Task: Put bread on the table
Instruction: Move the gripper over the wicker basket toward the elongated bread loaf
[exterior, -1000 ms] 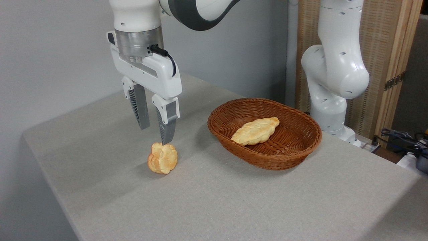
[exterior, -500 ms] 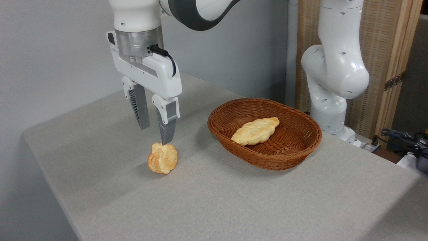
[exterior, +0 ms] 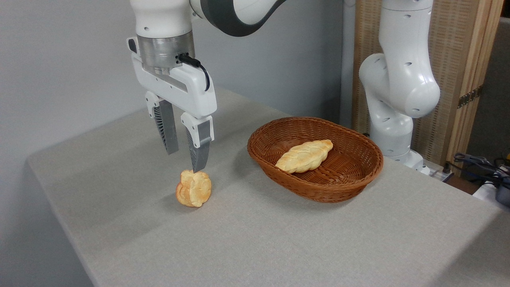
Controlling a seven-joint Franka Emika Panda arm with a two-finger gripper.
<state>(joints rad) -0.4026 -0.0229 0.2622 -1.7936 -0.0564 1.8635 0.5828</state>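
Covering table (exterior: 279, 247): grey cloth | wall: pale grey | gripper (exterior: 185, 161): released, empty

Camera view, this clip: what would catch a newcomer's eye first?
Probably the white arm's gripper, its jaws open and pointing down just above a small knotted bun lying on the grey table at left of centre. Next, the brown wicker basket to the right, with the braided bread lying inside it, not yet on the table.
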